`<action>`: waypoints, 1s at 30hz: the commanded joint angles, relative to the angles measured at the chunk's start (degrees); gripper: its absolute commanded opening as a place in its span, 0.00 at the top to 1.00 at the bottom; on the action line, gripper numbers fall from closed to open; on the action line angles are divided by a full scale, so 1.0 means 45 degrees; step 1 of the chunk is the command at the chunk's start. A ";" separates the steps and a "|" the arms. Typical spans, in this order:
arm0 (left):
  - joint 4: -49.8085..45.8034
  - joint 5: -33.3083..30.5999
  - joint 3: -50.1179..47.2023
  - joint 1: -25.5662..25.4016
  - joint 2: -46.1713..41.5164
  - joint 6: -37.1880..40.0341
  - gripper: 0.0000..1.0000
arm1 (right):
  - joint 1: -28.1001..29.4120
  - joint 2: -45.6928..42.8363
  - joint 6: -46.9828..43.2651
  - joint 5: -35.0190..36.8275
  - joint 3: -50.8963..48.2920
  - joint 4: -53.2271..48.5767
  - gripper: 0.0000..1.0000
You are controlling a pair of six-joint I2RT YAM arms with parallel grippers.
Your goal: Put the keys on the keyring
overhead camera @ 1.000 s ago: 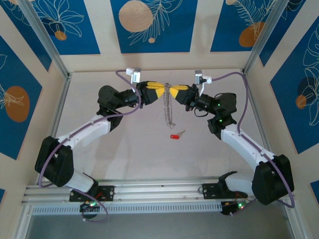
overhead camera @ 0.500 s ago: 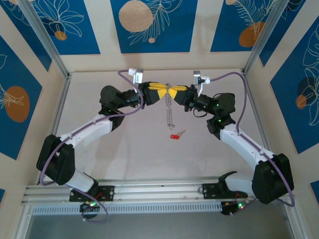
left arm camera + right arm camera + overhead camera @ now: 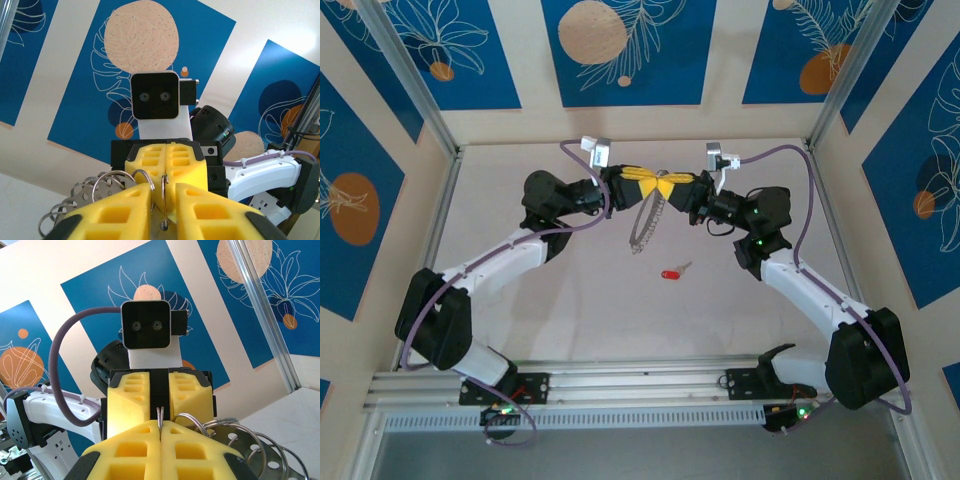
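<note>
The key, red-headed with a pale stem, lies flat on the bench around its middle. Just beyond it, and apart from it, is the lower end of a chain of metal rings that hangs slanting from the keyring. Farther on, toward the far edge, both jaws meet nose to nose above the bench. The right jaws are pressed together on the keyring's thin wire. The left jaws stand a sliver apart with that wire between them; whether they pinch it I cannot tell.
</note>
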 commanded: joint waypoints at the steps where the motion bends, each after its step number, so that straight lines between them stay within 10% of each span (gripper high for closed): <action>1: 0.0480 0.0703 0.0512 -0.0358 0.0190 -0.0026 0.89 | 0.0132 -0.0077 -0.0160 0.0169 0.0268 0.0363 1.00; 11: -0.0114 0.1242 0.0776 -0.0538 0.0232 0.0502 1.00 | 0.0148 -0.0169 -0.0392 -0.0033 0.0458 -0.0069 1.00; 14: -0.0581 0.1098 0.0670 -0.0547 0.0006 0.1105 1.00 | 0.0000 -0.0409 -0.0472 -0.0005 0.0493 -0.0455 0.84; 18: -0.2100 0.0753 0.0581 -0.0543 -0.0579 0.2654 1.00 | -0.0758 -0.1561 -0.0523 0.0142 0.0035 -0.1283 0.62; 30: -0.5304 -0.1916 -0.0275 -0.0592 -0.2827 0.8661 1.00 | -0.2806 -0.5311 -0.1069 0.0892 -0.1725 -0.5604 0.59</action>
